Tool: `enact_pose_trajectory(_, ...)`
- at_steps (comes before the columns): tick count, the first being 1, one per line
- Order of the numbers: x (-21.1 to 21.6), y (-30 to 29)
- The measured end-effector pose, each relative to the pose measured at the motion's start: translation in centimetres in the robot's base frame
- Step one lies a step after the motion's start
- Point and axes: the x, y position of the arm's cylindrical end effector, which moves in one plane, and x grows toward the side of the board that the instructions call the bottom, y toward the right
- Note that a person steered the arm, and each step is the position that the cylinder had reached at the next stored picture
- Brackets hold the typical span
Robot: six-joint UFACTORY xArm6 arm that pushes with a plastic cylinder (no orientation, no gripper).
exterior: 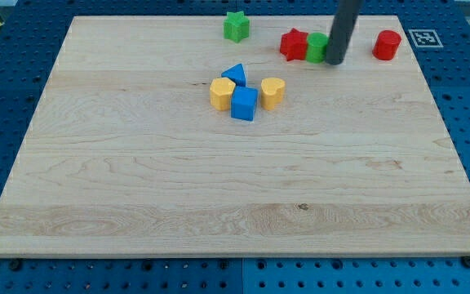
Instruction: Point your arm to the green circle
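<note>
The green circle (pixel 317 46) is a small green cylinder near the view's top, right of centre, partly hidden on its right side by my rod. A red star-like block (pixel 294 43) touches its left side. My tip (pixel 334 61) rests on the board right against the green circle's right edge.
A green star (pixel 236 26) lies at the top centre. A red cylinder (pixel 387 45) lies at the top right. A cluster sits above the centre: blue triangle (pixel 234 75), yellow hexagon (pixel 222 93), blue cube (pixel 244 104), yellow heart (pixel 272 92). The wooden board (pixel 219 188) has a marker tag (pixel 422 37) beside it.
</note>
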Motion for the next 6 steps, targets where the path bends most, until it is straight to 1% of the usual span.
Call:
enact_pose_trajectory(1,-0.5,-2.6)
enact_pose_trajectory(2,-0.7,-2.9)
enact_pose_trajectory(3,-0.6,-0.6)
enact_pose_trajectory(4,-0.6,3.5)
enact_pose_trajectory(5,-2.5,3.6)
enact_pose_trajectory(6,-3.4,3.6)
